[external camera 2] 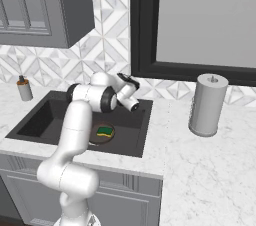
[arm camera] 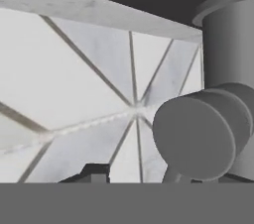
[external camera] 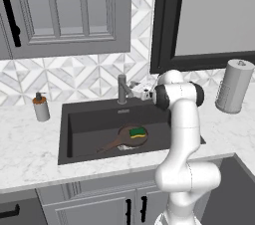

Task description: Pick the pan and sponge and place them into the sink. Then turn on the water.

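The dark-brown pan (external camera: 123, 139) lies on the floor of the dark-grey sink (external camera: 89, 109), its handle pointing left. On the pan rests the green and yellow sponge (external camera: 138, 132); both also show from the right, the sponge (external camera 2: 104, 131) on the pan (external camera 2: 98, 138). My gripper (external camera: 139, 91) is up at the back of the sink, right beside the faucet (external camera: 121, 88). In the hand view the faucet's post (arm camera: 228, 44) and its round lever end (arm camera: 196, 136) loom close at the right. The gripper (arm camera: 131, 176) has its fingertips apart there, and the lever covers the right one. No water runs.
A soap dispenser (external camera: 41, 108) stands on the marble counter left of the sink. A grey paper towel roll (external camera: 234, 85) stands on the right. Tiled wall and a dark window frame (external camera: 164, 20) rise close behind the faucet.
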